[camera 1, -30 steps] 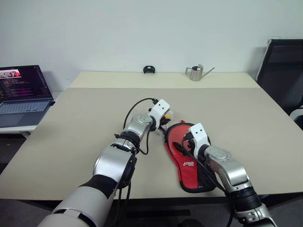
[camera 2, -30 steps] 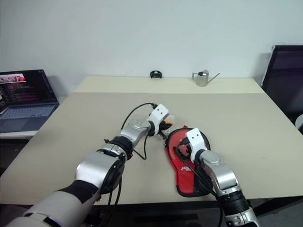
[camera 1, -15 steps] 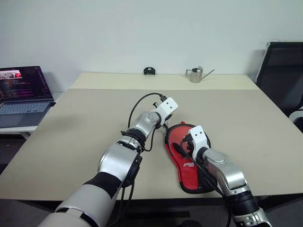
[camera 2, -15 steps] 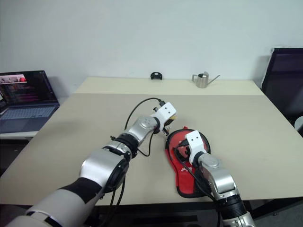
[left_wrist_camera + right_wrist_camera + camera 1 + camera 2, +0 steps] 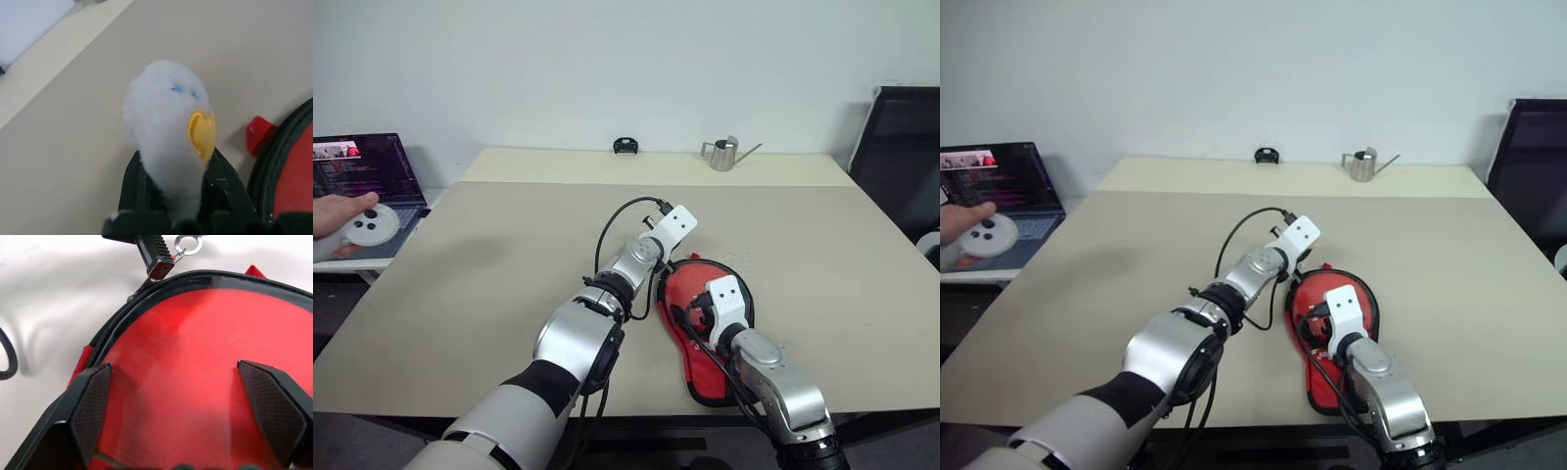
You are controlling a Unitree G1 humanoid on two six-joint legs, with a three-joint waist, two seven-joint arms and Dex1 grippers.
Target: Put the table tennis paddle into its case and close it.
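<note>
Case (image 5: 710,328) flat on surface (image 5: 489,264), zip unfinished. Left fingers (image 5: 222,178) pinching fluffy charm (image 5: 168,127) at case's 11 o'clock; right fingers (image 5: 90,406) spread over red face. Risk: charm tearing off under pull.

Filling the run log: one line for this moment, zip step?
left gripper: shut on fluffy charm | right gripper: open over case | case: flat on table

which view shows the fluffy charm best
The left wrist view: the fluffy charm sits close up, pinched in the left gripper. In the eye views that arm hides it. The right wrist view shows the zip ring, no charm.
</note>
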